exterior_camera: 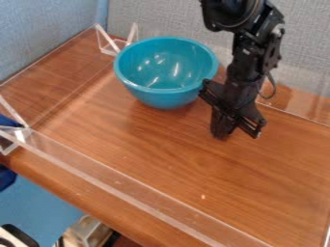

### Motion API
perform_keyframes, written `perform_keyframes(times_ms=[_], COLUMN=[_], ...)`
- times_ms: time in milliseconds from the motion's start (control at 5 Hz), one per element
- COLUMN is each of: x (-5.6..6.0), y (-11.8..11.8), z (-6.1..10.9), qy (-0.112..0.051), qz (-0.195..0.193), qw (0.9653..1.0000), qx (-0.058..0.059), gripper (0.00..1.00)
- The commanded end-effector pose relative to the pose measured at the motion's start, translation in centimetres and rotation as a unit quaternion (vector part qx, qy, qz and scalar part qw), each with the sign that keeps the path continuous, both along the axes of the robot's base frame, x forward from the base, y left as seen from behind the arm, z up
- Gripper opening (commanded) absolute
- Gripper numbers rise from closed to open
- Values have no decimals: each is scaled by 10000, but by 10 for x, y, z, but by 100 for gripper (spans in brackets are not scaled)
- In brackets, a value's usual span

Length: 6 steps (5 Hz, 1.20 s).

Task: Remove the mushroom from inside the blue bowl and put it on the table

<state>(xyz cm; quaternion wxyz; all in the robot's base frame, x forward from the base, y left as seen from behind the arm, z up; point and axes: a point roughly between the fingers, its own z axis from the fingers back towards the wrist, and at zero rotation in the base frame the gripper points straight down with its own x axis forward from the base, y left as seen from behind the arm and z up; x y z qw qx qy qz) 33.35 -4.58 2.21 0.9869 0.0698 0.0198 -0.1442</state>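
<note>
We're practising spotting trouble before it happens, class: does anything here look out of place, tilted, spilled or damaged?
Nothing stands out. The turquoise-blue bowl sits upright on the wood-grain tabletop, with no visible spill or damage. The black gripper is low beside it; whether it holds anything is unclear.

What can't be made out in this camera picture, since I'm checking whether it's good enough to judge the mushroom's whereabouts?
- Mushroom: none can be made out; whether one sits under or behind the dark gripper cannot be told.
- Fingertips: too dark and small to separate in the camera view.
- Blue bowl: its far outer side is hidden by its own rim.
- Robot arm: its upper part is cut off by the top edge.
</note>
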Motion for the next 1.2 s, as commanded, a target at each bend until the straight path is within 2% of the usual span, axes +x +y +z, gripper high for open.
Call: perform_keyframes(times_ms=[0,1000], x=[2,-2], y=[-9,-33], z=[20,20], qy=[-230,-76], qz=[-107,-439], qw=[9997,9990], qx=[-56,-82], gripper=[0,0])
